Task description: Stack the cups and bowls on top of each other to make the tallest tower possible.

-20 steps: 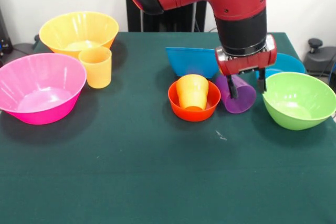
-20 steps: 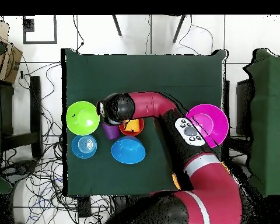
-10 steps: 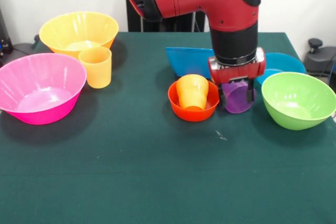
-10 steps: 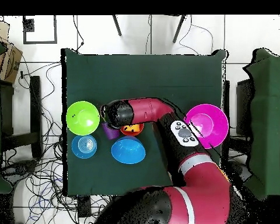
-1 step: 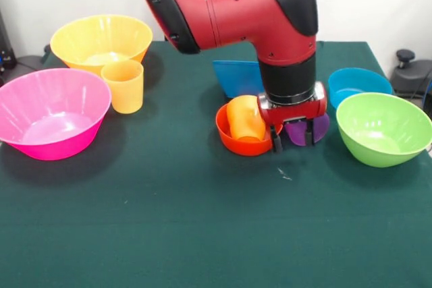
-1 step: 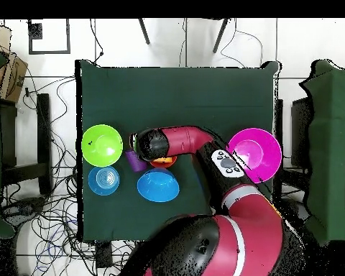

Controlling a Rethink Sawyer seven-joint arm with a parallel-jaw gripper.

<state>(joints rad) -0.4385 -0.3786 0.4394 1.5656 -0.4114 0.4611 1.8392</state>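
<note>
1. The claw is low at the centre right of the front view, its two dark fingers spread apart and in front of the purple cup, which lies tipped on its side on the table. The fingers look not yet closed on it, so nothing is held.
2. The tower, an orange cup leaning inside the small red-orange bowl, sits just left of the claw, nearly touching the left finger.
3. To do this step well, I would judge: close squarely across the purple cup's wall, not its rim, lift straight up, and only then swing over the orange cup. Glossy tapered plastic may slip.
4. The main risk is the left finger nudging the red-orange bowl and upsetting the leaning cup.
5. The lime green bowl stands close on the right; a blue bowl and a tilted blue bowl lie behind.
6. Well apart at the left are the pink bowl, yellow bowl and yellow-orange cup.
7. From overhead the arm only partly hides the cup and tower.
</note>
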